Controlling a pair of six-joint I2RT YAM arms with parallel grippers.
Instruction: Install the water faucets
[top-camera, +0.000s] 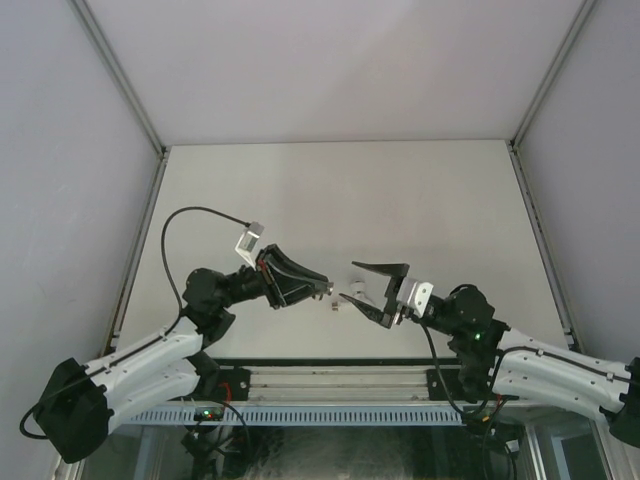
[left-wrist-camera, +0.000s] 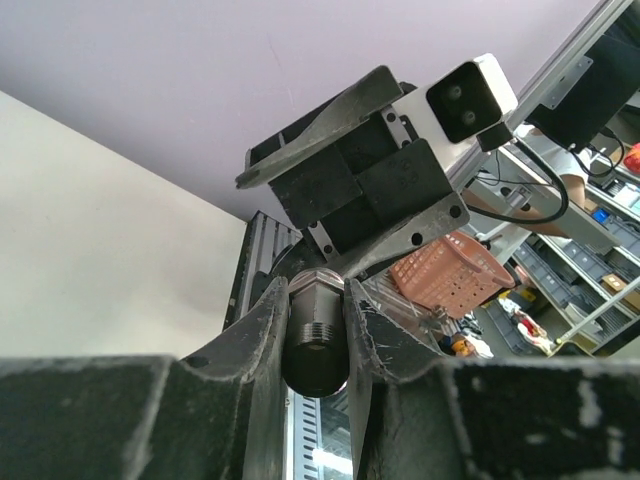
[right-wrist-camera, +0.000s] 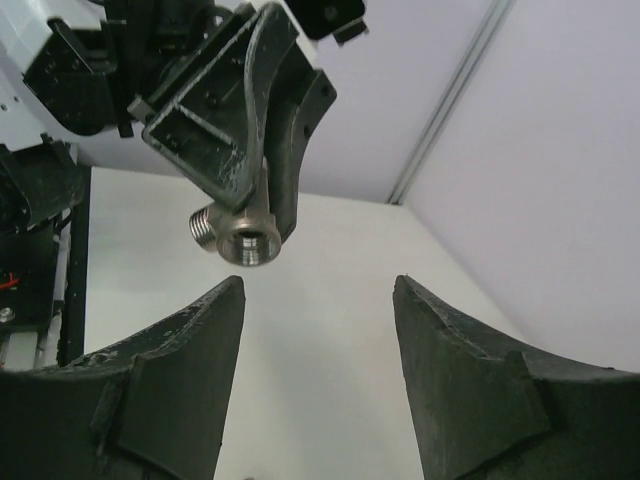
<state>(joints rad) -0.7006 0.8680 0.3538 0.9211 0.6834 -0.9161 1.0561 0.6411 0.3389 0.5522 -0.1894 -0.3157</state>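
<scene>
The bench (top-camera: 340, 190) is pale and flat, with grey walls (top-camera: 60, 150) on three sides. A small white part (top-camera: 355, 297) seems to lie on it near the front edge.

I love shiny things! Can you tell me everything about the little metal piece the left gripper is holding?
The metal fitting is small and silvery-grey. One round end is open with thread inside; a short side stub has thread outside. The left gripper pinches it from both sides, off the table, touching nothing else.
</scene>
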